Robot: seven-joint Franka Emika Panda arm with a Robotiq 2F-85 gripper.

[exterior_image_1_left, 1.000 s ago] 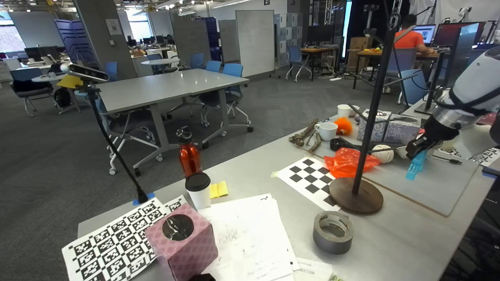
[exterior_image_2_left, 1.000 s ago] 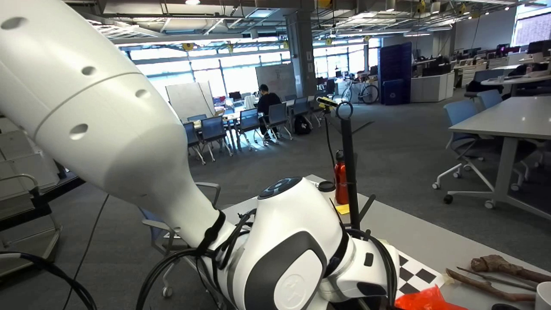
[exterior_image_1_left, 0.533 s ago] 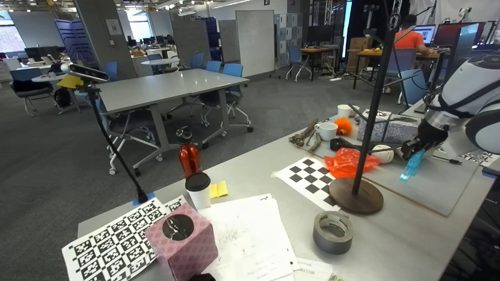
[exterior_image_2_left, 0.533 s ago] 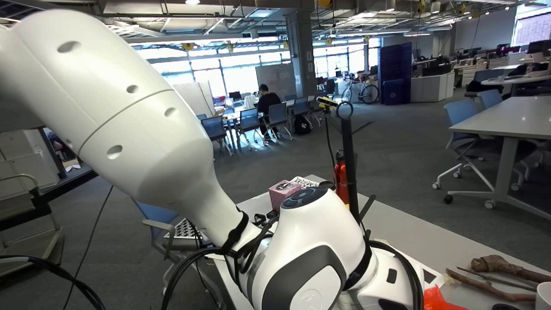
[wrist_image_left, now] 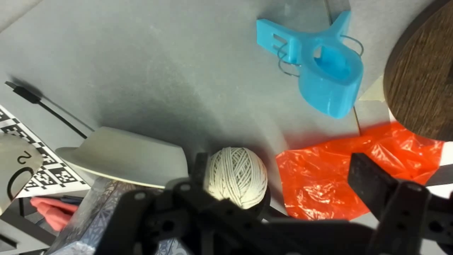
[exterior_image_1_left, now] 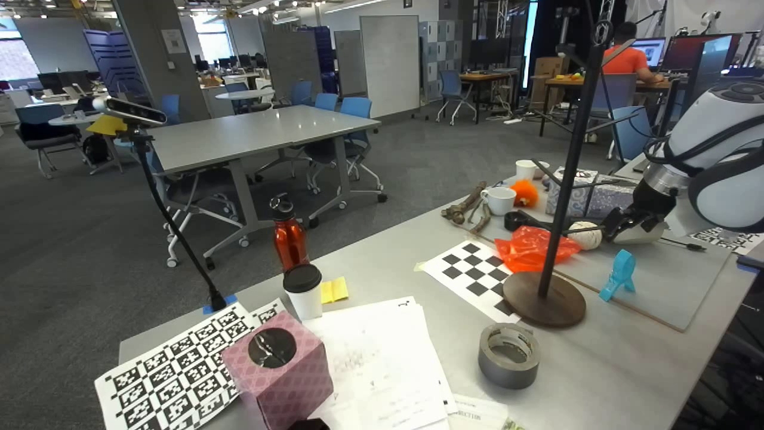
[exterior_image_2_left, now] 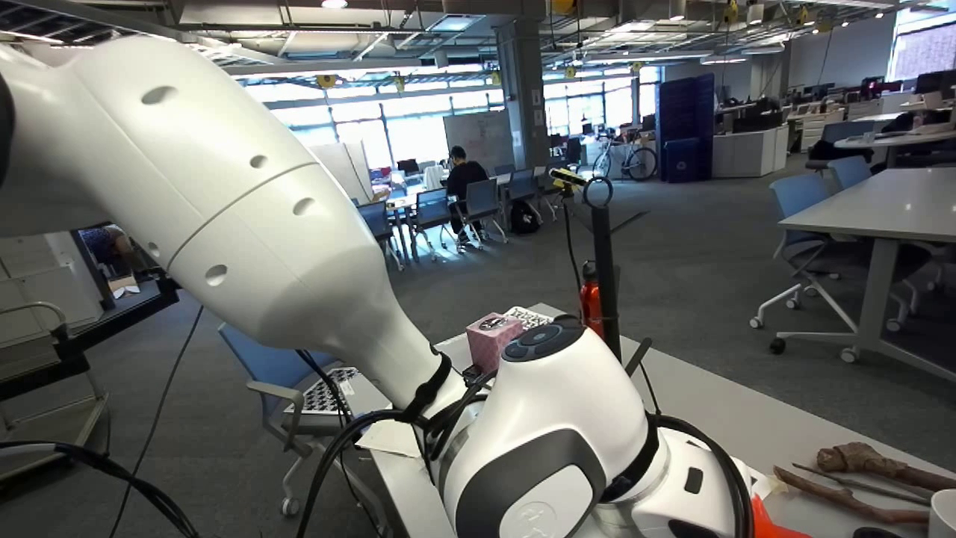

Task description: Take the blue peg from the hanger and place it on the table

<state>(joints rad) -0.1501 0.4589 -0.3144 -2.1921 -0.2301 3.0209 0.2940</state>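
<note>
Freed from the parted jaws, the blue peg (wrist_image_left: 307, 62) now sits at the edge of the grey mat (wrist_image_left: 159, 63).

Bright windows (exterior_image_2_left: 414, 123) beyond grey floor (exterior_image_2_left: 694, 254)

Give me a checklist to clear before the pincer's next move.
Pincer open: ok.
Blue peg free of the pincer: ok, visible gap.
Blue peg off the hanger: ok.
Blue peg settled on the table: ok.
Blue peg well inside the grey mat: not ok, overlaps its edge in the wrist view.
Pincer clear of the ball of twine: cannot tell, depth unclear.
</note>
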